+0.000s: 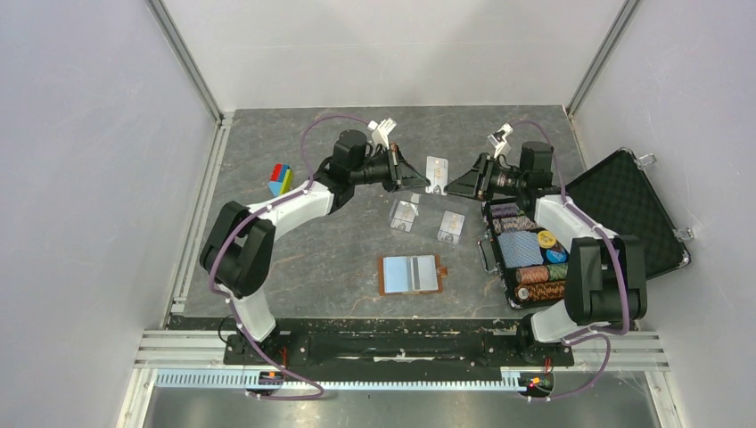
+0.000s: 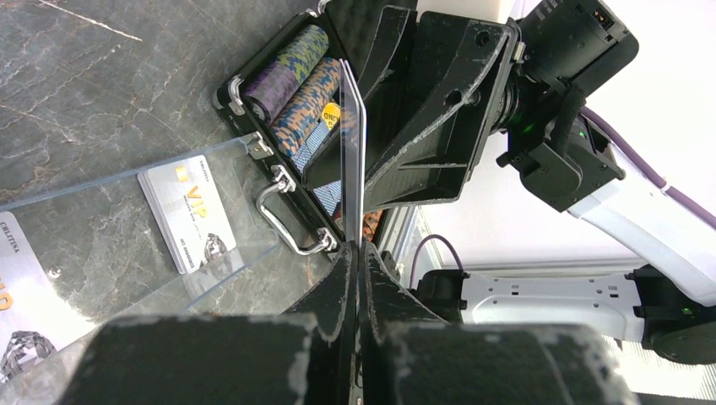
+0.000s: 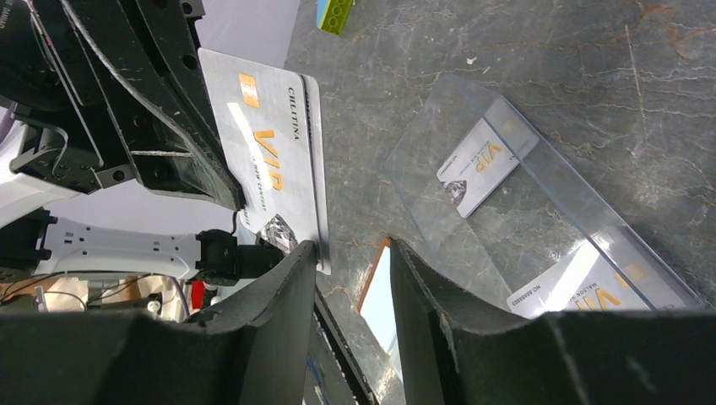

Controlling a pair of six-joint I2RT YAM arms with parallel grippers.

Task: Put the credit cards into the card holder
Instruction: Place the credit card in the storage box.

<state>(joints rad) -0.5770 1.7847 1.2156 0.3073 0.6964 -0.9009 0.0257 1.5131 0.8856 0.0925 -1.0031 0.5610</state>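
My left pincer [image 2: 359,251] is clenched on two white VIP credit cards [image 2: 352,148], raised above the table [image 1: 339,259]; my right pincer [image 3: 352,247] is spread apart, just beside it.

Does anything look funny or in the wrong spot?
Yes: two credit cards are off the table, pinched on edge by the left gripper, with the open right gripper facing them. Nothing looks spilled or broken.

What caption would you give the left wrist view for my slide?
Left gripper pinches two cards, seen edge-on, in front of the right arm and open chip case.
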